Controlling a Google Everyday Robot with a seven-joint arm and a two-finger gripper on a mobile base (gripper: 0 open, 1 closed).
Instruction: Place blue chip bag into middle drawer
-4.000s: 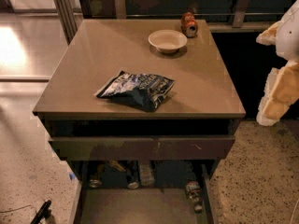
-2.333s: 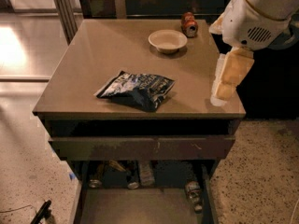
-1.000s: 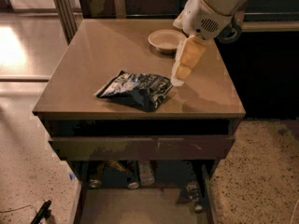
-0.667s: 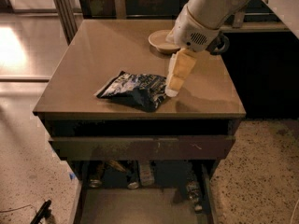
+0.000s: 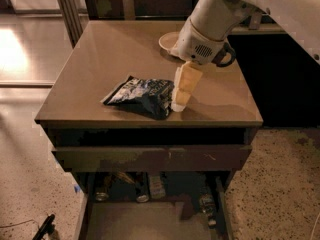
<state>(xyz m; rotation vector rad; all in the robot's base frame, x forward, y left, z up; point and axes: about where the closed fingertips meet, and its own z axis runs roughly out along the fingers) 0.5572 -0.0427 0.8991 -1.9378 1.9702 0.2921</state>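
Observation:
The blue chip bag [image 5: 141,95] lies flat on the front middle of the brown cabinet top [image 5: 100,59]. My gripper [image 5: 180,100] hangs from the white arm and points down at the bag's right edge, still well above it. The middle drawer [image 5: 135,223] is pulled out at the bottom of the view, showing its flat grey-brown floor and a thin dark side wall.
A cream bowl [image 5: 167,40] stands at the back of the top, partly hidden by my arm. A shallow drawer with a long dark-brown front [image 5: 150,157] sticks out a little below the top. Several cans and bottles [image 5: 150,186] lie at the back of the middle drawer.
My arm has swung in from the right edge and come down and left across the top, so the gripper now stands at the bag's right edge. The bag has not moved.

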